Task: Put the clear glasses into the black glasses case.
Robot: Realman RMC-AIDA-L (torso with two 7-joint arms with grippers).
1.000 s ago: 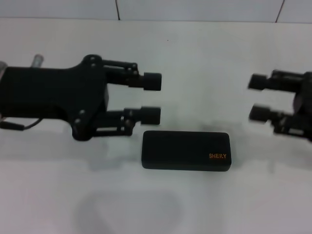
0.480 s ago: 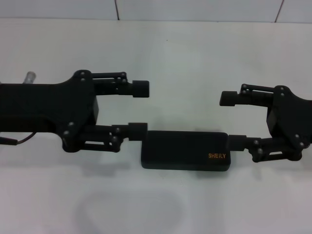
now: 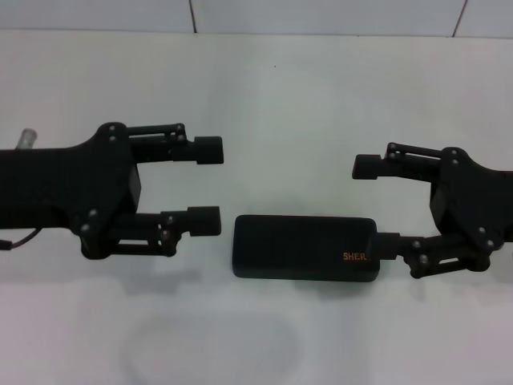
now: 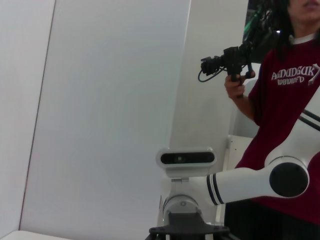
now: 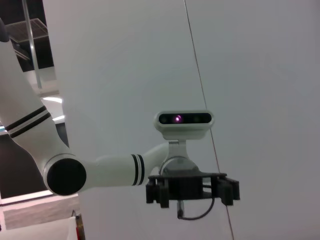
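Black case (image 3: 304, 248) shut and flat on the white counter (image 3: 321, 96), just below centre of the head view, long side running 9 to 3 o'clock, orange lettering at the 3 o'clock end partly hidden. Clear glasses (image 3: 210, 346) not seen, only a faint shadow at 7 o'clock from the case, near the front edge of the counter; exact pose hard to tell.

Left gripper (image 3: 209, 185) at 9 o'clock of the case, pointing toward 3 o'clock, jaws spread wide and empty. Lower fingertip (image 3: 205, 220) just beside the case's 9 o'clock end, not clearly touching.

Right gripper (image 3: 377, 204) at 3 o'clock of the case, pointing toward 9 o'clock, jaws likewise spread and gripping nothing. Lower fingertip (image 3: 388, 245) over or against the lettered end of the case, covering the last letters; contact cannot be told. Upper fingertip (image 3: 365, 166) apart from the case, toward 1 o'clock.

Left wrist view: right arm (image 4: 250, 177) and a person in a maroon shirt (image 4: 287, 110) holding a camera rig (image 4: 227, 60). Right wrist view: left arm (image 5: 95, 170) against a pale wall.
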